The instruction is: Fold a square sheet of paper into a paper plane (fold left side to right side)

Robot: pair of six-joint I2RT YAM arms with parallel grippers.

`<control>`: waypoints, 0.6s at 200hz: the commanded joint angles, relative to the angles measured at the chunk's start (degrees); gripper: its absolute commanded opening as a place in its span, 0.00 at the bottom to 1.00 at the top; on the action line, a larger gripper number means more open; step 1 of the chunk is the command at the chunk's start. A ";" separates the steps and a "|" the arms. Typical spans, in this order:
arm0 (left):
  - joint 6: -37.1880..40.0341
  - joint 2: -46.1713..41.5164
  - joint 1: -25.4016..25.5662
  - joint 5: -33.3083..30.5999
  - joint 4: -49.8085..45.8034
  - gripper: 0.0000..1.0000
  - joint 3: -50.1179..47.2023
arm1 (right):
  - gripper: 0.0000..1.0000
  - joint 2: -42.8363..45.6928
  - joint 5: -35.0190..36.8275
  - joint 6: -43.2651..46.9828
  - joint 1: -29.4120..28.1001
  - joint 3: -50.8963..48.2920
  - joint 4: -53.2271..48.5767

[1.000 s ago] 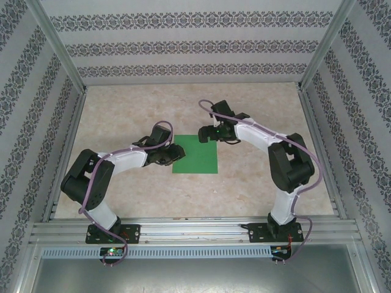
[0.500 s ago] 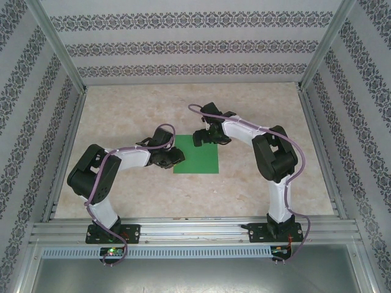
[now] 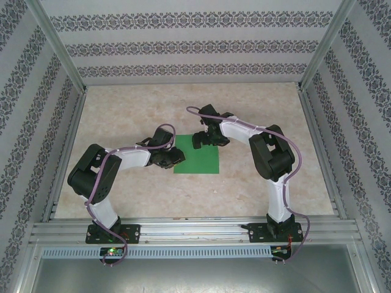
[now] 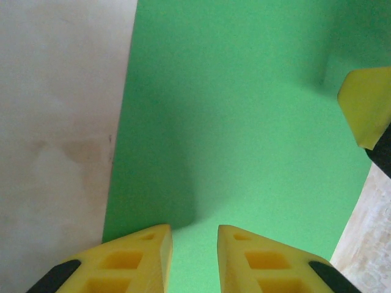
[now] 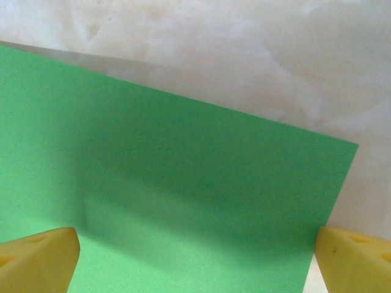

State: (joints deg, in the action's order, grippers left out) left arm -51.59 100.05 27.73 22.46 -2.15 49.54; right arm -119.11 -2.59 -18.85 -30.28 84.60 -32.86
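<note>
Tabletop [image 3: 256,183]: beige, marbled, boxed on three sides by panels of patterned wallpaper [image 3: 195,46]. At the near edge an aluminium rail [image 3: 195,231] carries both arm bases. The left arm [image 3: 98,177] reaches up and inward from its base. The left gripper [image 3: 175,157] sits low at the left edge of the square sheet of paper [image 3: 198,162], about halfway along that edge. The sheet is bright green and lies flat as a full square near the middle of the table, its edges roughly parallel to the rail. In the left wrist view both yellow fingers [image 4: 256,259] are over the green, just inside the sheet's left edge. The jaws stand a narrow gap apart with green showing through the gap and nothing clamped between them. Cannot tell whether the tips touch the paper. Further across the sheet, one yellow fingertip [image 4: 365,107] of the other arm comes in at the right of that view, with a faint dimple in the paper just beside it. The right gripper [image 3: 203,140] hangs over the far edge of the sheet, the right arm [image 3: 272,155] bent back toward its base. In the right wrist view its jaws are spread wide, with green paper between the tips and the sheet's corner [image 5: 356,145] beyond, bare table past it.
</note>
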 commanded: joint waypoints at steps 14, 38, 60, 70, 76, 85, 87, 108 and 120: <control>-0.35 1.64 -0.10 0.11 -0.58 0.28 -0.24 | 0.98 -0.70 -3.21 -0.47 -2.19 -0.39 -2.47; -0.61 1.63 -0.08 0.48 -0.02 0.28 -0.32 | 0.95 0.30 -3.75 -1.03 -3.10 -0.66 -2.47; -0.84 1.64 -0.12 0.87 0.40 0.28 -0.33 | 0.91 0.76 -4.78 -1.81 -3.81 -0.66 -2.45; -0.96 1.54 -0.11 0.83 0.53 0.28 -0.35 | 0.88 0.79 -5.20 -2.11 -3.98 -0.51 -2.47; -0.98 1.50 -0.12 0.90 0.60 0.28 -0.32 | 0.86 0.86 -5.34 -2.30 -4.08 -0.44 -2.39; -0.97 1.48 -0.08 0.92 0.73 0.28 -0.32 | 0.83 0.71 -5.57 -2.46 -4.25 -0.29 -2.47; -0.97 1.51 -0.11 0.92 0.68 0.28 -0.36 | 0.83 0.72 -5.65 -2.49 -4.26 -0.24 -2.47; -1.10 1.49 -0.13 1.10 1.15 0.28 -0.45 | 0.77 0.56 -6.58 -2.68 -4.44 0.12 -2.47; -1.29 1.39 -0.12 1.28 1.48 0.28 -0.60 | 0.75 0.55 -7.42 -2.71 -4.44 0.21 -2.40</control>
State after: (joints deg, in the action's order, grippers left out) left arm -51.68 100.44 27.73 23.46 -0.89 49.52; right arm -119.07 -4.38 -20.45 -33.26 84.60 -33.26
